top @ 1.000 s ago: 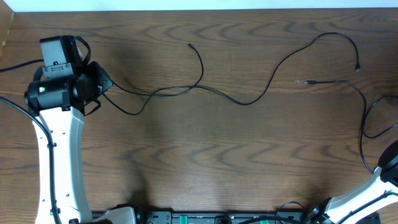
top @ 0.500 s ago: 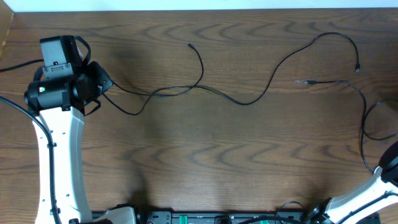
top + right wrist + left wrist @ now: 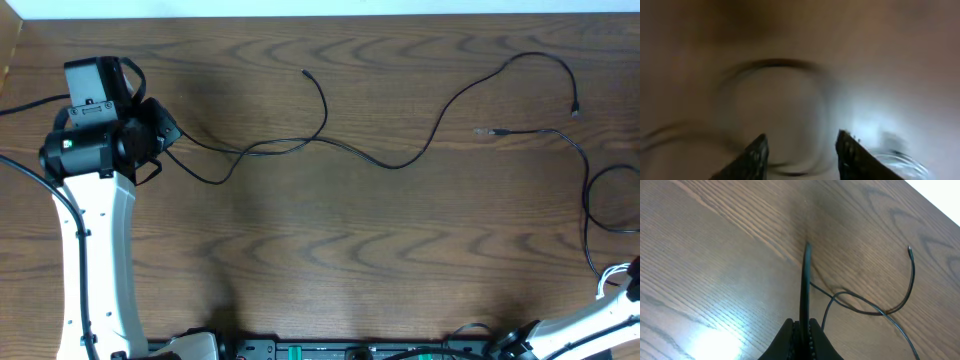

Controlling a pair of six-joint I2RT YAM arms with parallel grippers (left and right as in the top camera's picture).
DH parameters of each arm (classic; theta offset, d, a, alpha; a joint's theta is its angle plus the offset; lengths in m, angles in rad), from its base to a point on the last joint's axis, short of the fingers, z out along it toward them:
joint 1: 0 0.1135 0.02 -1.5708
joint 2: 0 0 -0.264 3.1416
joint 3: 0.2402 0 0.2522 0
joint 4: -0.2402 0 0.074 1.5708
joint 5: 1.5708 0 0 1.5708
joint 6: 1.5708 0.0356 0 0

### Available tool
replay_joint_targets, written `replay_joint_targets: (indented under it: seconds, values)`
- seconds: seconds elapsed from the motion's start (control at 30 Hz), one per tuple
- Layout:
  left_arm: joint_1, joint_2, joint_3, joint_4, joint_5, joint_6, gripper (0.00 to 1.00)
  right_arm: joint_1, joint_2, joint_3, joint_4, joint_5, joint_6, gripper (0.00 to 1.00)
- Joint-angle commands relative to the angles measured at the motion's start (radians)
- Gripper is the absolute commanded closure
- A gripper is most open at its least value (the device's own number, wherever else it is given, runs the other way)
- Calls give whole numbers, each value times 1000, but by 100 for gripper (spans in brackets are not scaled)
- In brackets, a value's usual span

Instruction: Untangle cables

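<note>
Black cable (image 3: 804, 275) clamped tight in L gripper (image 3: 801, 325); R gripper (image 3: 801, 137) spread apart, holding nothing.

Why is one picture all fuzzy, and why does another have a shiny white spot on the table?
Right wrist view: the table and cables are smeared, but not the fingers, and there is bright white glare at the lower right. Left wrist view: sharp, but light bounces off the table at the lower left, making the shiny spot. Overhead view: clear and evenly lit.
</note>
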State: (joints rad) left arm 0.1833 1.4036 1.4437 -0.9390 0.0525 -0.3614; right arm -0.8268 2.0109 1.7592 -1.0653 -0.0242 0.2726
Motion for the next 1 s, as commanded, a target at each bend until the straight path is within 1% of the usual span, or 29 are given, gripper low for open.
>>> replay_joint_targets:
  seconds: [0.0, 0.07, 0.2, 0.27, 0.3, 0.37, 0.47, 0.53, 0.63, 0.73, 0.83, 0.93, 0.97]
  values:
    - [5, 7, -10, -2, -12, 9, 92, 104, -32, 13, 27, -548, -293, 57]
    - [5, 7, -10, -2, -12, 10, 92, 195, -32, 12, 30, -549, -367, 55]
    - [5, 7, -10, -2, -12, 10, 92, 342, -29, 11, 60, -392, -374, 50]
    - [5, 7, -10, -2, -12, 10, 93, 411, -29, 11, 87, -299, -340, 46]
    - [5, 7, -10, -3, -12, 10, 93, 444, -29, 11, 101, -245, -313, 46]
    - [5, 7, -10, -3, -12, 10, 93, 502, -29, 11, 134, -142, -232, 44]
    - [5, 7, -10, -3, -12, 10, 93, 569, -29, 5, 190, -101, -179, 43]
    - [5, 7, -10, -3, -12, 10, 93, 612, -29, -6, 229, -95, -160, 48]
    - [5, 7, -10, -3, -12, 10, 92, 658, -29, -43, 294, -48, -110, 68]
    - [5, 7, -10, -3, -12, 10, 92, 690, -29, -111, 365, 10, -44, 80]
    - [5, 7, -10, -3, -12, 10, 92, 705, -29, -187, 437, 15, -33, 85]
    - [5, 7, -10, -3, -12, 10, 93, 712, -29, -269, 513, 15, -32, 86]
    - [5, 7, -10, -3, -12, 10, 93, 712, -29, -300, 542, 15, -32, 88]
